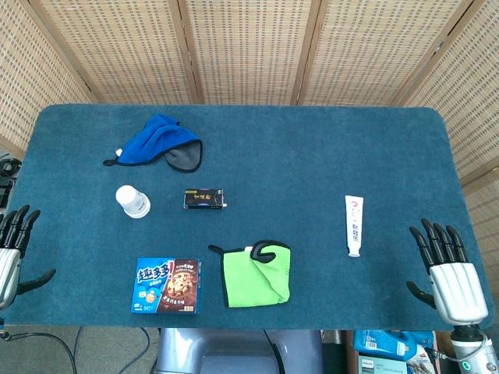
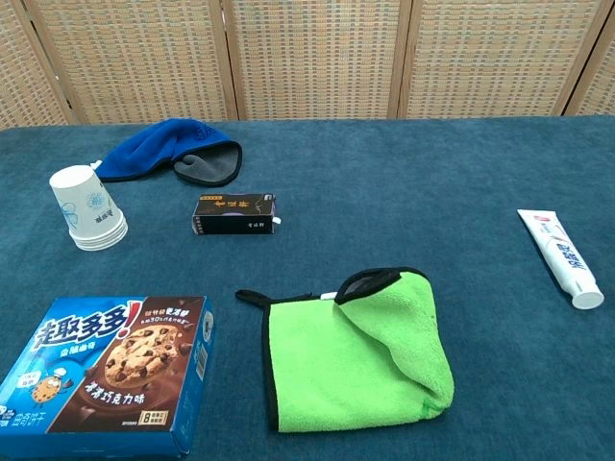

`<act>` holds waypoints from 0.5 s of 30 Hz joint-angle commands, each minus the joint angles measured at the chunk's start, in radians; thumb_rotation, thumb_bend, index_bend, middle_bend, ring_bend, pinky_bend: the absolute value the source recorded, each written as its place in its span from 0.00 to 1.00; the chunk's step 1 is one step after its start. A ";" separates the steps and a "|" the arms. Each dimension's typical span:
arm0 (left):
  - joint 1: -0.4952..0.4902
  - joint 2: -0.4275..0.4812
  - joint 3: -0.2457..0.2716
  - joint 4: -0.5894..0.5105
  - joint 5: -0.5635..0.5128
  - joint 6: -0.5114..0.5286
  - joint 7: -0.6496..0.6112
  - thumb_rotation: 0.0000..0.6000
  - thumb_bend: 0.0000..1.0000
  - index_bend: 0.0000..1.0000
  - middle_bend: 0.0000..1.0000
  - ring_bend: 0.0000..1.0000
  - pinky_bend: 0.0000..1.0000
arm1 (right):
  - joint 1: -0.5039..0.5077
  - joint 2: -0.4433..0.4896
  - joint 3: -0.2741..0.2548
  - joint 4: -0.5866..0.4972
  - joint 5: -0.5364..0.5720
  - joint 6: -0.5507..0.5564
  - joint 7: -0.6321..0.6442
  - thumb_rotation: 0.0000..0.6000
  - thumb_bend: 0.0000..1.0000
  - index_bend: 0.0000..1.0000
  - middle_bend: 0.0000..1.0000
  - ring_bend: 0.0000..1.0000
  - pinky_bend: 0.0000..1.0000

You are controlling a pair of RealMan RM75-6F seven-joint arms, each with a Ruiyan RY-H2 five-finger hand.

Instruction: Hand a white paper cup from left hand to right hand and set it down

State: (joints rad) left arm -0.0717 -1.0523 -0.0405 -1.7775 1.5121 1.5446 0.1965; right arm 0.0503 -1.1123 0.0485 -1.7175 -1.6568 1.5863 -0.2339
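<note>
- The white paper cup [image 2: 89, 208] stands upside down on the blue-carpeted counter [image 1: 312, 171], left of centre in the head view and at the left edge of the chest view. It looks like a nested stack: several rims show layered at its base. A pale blue round print sits on its side; the writing there is too small to read.
- Neither hand touches the cup. The left hand [image 1: 11, 253] lies at the lower left edge of the head view, dark fingers [image 1: 19, 222] spread apart and holding nothing.
- The right hand [image 1: 448, 273] rests at the lower right of the head view, silver back showing, its black fingers [image 1: 437, 241] splayed apart, empty.
- A blue cookie box [image 2: 106, 375] lies flat at the lower left, below the cup. It bears large white-edged dark blue Chinese characters reading 趣多多, a picture of a chocolate-chip cookie, and smaller Chinese text beneath.
- A small black box [image 2: 233, 213] with gold lettering, not legible, lies just right of the cup.
- A blue and grey cloth [image 2: 168, 154] lies bunched in the upper left, beyond the cup.
- A folded green cloth with black edging [image 2: 356, 351] sits at lower centre.
- A white toothpaste tube [image 2: 562, 254] with red and blue print lies on the right side, cap toward the lower frame.
</note>
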 commanded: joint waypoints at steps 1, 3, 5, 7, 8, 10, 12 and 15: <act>-0.002 -0.003 -0.001 0.006 -0.001 -0.005 0.003 1.00 0.14 0.00 0.00 0.00 0.00 | 0.001 0.001 -0.002 -0.001 0.001 -0.005 0.000 1.00 0.00 0.00 0.00 0.00 0.00; -0.005 -0.005 -0.002 0.011 -0.006 -0.013 0.001 1.00 0.14 0.00 0.00 0.00 0.00 | 0.003 0.001 -0.003 -0.001 0.000 -0.010 0.000 1.00 0.00 0.00 0.00 0.00 0.00; -0.013 -0.010 -0.005 0.024 -0.008 -0.025 -0.001 1.00 0.14 0.00 0.00 0.00 0.00 | 0.003 0.001 -0.005 0.000 -0.001 -0.011 0.002 1.00 0.00 0.00 0.00 0.00 0.00; -0.034 -0.020 -0.012 0.058 0.000 -0.048 -0.009 1.00 0.14 0.00 0.00 0.00 0.00 | 0.003 0.001 -0.005 0.000 -0.003 -0.011 0.003 1.00 0.00 0.00 0.00 0.00 0.00; -0.051 -0.026 -0.016 0.085 0.012 -0.064 -0.030 1.00 0.14 0.00 0.00 0.00 0.00 | 0.004 0.000 -0.005 0.001 -0.003 -0.012 0.003 1.00 0.00 0.00 0.00 0.00 0.00; -0.077 -0.037 -0.027 0.129 0.024 -0.085 -0.076 1.00 0.14 0.00 0.00 0.00 0.01 | 0.006 0.000 -0.005 0.002 -0.004 -0.015 0.005 1.00 0.00 0.00 0.00 0.00 0.00; -0.111 -0.058 -0.045 0.197 0.032 -0.112 -0.131 1.00 0.14 0.00 0.00 0.01 0.09 | 0.010 -0.004 -0.004 0.005 -0.006 -0.017 0.012 1.00 0.00 0.00 0.00 0.00 0.00; -0.229 -0.104 -0.083 0.357 0.043 -0.237 -0.237 1.00 0.14 0.00 0.06 0.11 0.21 | 0.025 -0.021 0.006 0.028 0.017 -0.046 0.008 1.00 0.00 0.00 0.00 0.00 0.00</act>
State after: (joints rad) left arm -0.1861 -1.1067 -0.0816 -1.5680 1.5368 1.4283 0.0700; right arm 0.0657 -1.1233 0.0481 -1.7021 -1.6572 1.5609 -0.2219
